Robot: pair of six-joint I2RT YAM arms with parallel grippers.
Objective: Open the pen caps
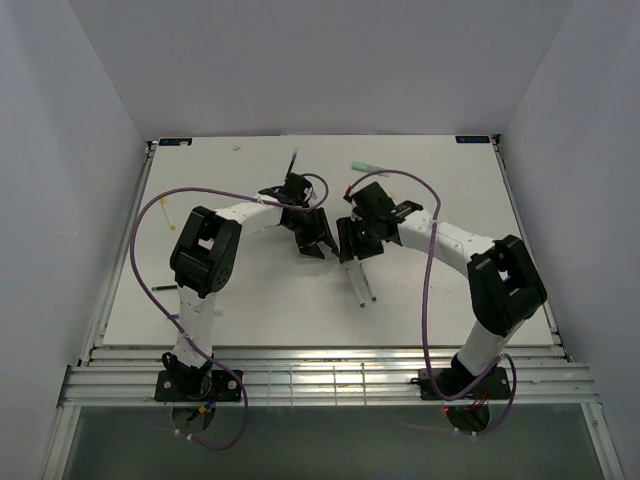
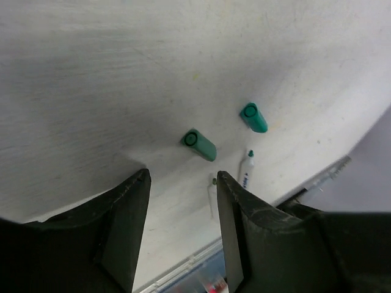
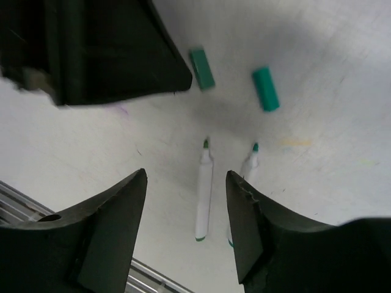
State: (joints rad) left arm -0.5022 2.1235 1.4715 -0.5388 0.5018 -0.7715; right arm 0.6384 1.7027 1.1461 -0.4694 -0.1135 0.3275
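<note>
Black jaws of the left gripper [image 2: 183, 177] and the right gripper [image 3: 186, 175] stand apart, gripping nothing. Under the right gripper two uncapped white pens [image 3: 203, 192] lie side by side on the white table [image 3: 324, 177], with a teal pen cap [image 3: 201, 68] at twelve o'clock and a second pen cap [image 3: 266, 88] at one o'clock.

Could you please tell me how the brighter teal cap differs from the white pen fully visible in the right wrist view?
The teal cap is short and stubby; the white pen is long and thin. The cap is teal all over; the pen is white with a small bare green tip. Both lie loose on the table, not touching.
</note>
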